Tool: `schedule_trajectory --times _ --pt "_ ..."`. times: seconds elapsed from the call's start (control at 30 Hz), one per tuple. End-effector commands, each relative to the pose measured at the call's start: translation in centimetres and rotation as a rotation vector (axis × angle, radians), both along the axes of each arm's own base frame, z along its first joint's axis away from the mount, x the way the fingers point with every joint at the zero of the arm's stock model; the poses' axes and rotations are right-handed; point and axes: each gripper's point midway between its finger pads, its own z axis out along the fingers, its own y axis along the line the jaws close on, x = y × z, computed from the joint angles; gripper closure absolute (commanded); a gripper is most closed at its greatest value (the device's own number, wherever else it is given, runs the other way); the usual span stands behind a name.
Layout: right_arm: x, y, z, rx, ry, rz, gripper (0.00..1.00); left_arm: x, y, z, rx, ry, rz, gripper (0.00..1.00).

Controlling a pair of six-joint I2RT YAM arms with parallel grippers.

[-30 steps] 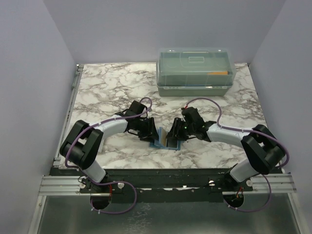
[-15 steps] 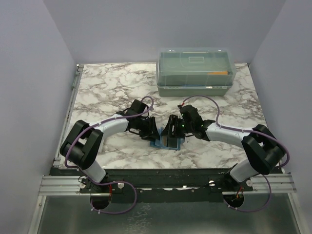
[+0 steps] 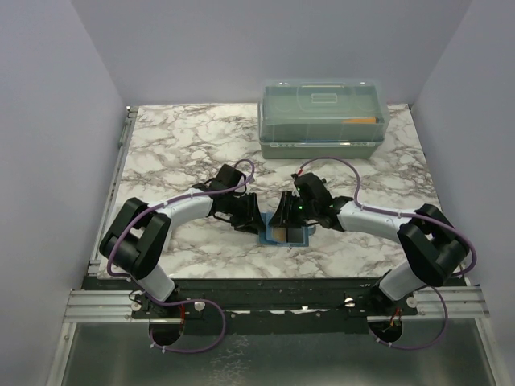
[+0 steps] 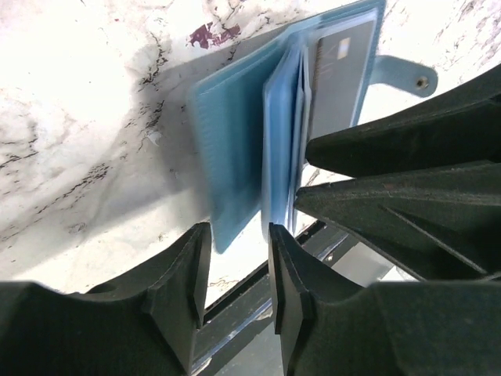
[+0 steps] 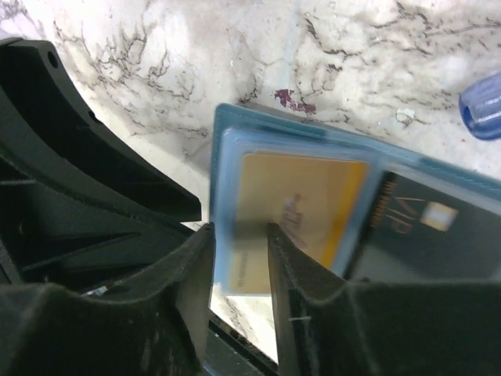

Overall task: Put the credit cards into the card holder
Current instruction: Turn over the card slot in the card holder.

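near the table's front edge point(image 3: 201, 257) the card holder point(image 3: 286, 235) is laid open between both arms. left gripper point(image 4: 235, 266) is narrowly parted at the cover's edge, likely steadying it. right gripper point(image 5: 239, 258) is narrowly parted over a yellow card point(image 5: 301, 205) seated in a sleeve, a dark card point(image 5: 430, 227) beside it.

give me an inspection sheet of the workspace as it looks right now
Surface: marble-pattern table, small dark red stain.
Job's things: teal card holder open; yellow card and dark card in its sleeves.
Clutter: translucent lidded box at the far edge.
Grippers: left gripper and right gripper narrowly parted at the holder's edge; grip unclear.
Cables: purple cables along both arms.
Surroundings: plain lavender walls.
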Motion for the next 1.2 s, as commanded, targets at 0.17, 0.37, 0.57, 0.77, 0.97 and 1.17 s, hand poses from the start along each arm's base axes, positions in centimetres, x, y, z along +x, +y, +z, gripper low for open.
schedule_trajectory --times 0.17,0.37,0.57,0.77,0.97,1.17 --pt "-0.6 -1.5 -0.9 -0.053 0.011 -0.05 0.72 0.1 -0.1 0.8 -0.003 -0.038 -0.029 0.5" --pt "-0.7 -3.0 -1.3 -0.113 0.005 -0.09 0.7 0.6 -0.5 1.4 -0.014 -0.049 -0.031 0.39" --pt "-1.3 -5.3 -2.9 -0.176 0.007 -0.153 0.69 0.8 -1.0 0.5 -0.016 -0.011 -0.032 0.37" --pt "-2.3 -7.0 -6.1 -0.186 0.055 -0.211 0.76 0.9 -1.3 -1.4 -0.015 0.046 -0.003 0.31" --pt "-3.5 -7.5 -8.2 -0.131 0.118 -0.25 0.83 1.3 -1.2 -1.6 -0.018 0.035 0.054 0.25" --pt "-4.1 -7.9 -8.8 -0.123 0.139 -0.255 0.85 0.8 -2.7 -1.7 -0.129 0.101 0.029 0.31"
